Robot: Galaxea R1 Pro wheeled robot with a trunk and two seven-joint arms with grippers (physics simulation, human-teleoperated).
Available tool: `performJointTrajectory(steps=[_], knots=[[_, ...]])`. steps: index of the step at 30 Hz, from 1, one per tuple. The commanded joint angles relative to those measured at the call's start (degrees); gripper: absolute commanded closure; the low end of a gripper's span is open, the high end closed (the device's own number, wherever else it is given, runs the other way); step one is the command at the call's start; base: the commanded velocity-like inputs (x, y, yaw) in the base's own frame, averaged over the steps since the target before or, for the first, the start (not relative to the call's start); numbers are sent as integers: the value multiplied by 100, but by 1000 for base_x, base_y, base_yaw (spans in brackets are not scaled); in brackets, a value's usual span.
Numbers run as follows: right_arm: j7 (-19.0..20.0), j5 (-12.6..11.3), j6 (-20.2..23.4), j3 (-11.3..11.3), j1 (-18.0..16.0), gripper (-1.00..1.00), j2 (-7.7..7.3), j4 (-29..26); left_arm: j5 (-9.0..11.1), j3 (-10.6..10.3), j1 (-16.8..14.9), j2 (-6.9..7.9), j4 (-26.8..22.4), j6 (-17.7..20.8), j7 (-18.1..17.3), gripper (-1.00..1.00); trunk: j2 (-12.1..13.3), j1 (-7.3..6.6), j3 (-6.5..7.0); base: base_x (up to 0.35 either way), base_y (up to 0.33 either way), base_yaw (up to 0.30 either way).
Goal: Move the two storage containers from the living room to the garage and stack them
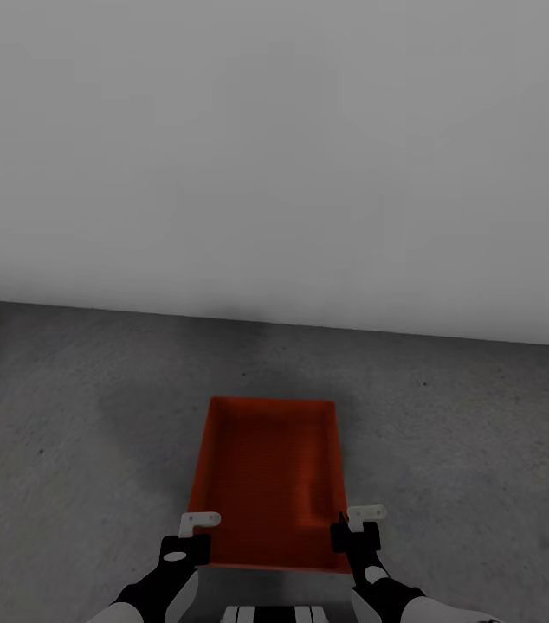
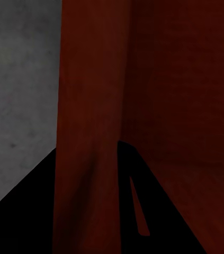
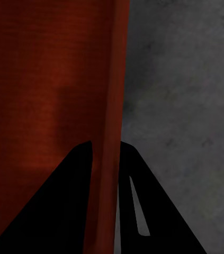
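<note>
The left gripper (image 1: pixel 190 538) and right gripper (image 1: pixel 354 528) each clench a side wall of the storage container (image 1: pixel 266 476), held over the garage floor (image 1: pixel 67 415) near the wall (image 1: pixel 274 156). An uneven release could tilt it.

Wall (image 1: pixel 274 147): plain grey-white, unmarked; fills the upper half of the head view
Wall base: a straight seam, slightly slanted, lower toward the right end
Shade: a soft dark patch along the wall's foot near the middle

head: high, looking down | wrists: close on container (image 1: pixel 268 480) walls
</note>
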Motion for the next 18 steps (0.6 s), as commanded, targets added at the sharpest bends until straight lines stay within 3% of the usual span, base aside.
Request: performJointTrajectory(steps=[1, 13, 18], knots=[[-38, -34, -217, -49, -6, 100, -44, -8, 103, -79, 1, 13, 60, 7, 65, 100, -1, -1, -2, 0, 0, 0], [-38, -34, -224, -46, -6, 100, -44, -9, 106, -79, 1, 13, 60, 8, 65, 100, -482, 263, -218, 0, 0, 0], [-38, -34, -225, -49, -6, 100, -44, -8, 104, -79, 1, 13, 60, 5, 65, 100, -482, 263, -218, 0, 0, 0]])
